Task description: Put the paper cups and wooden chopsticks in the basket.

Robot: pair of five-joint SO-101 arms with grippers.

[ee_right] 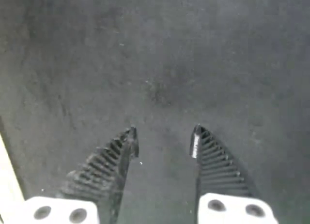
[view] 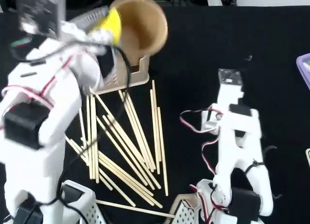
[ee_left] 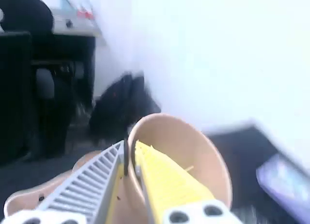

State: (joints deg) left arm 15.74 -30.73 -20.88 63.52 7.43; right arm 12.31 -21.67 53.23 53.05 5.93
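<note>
Paper cup (view: 143, 25), clamped by the left gripper (ee_left: 130, 147), hides most of the basket (view: 138, 77) (chopsticks (view: 127, 146) lie scattered nearby); we find the right gripper (ee_right: 163, 139) with jaws parted.

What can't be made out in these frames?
- Basket: high view, the cup and left arm cover most of it; contents unseen.
- Chopsticks: high view, several run under the left arm; no reliable count.
- Purple thing: high view, cut off by the right edge; unidentifiable.
- Left hand: left wrist view, its fingers and the cup hide whatever lies below.
</note>
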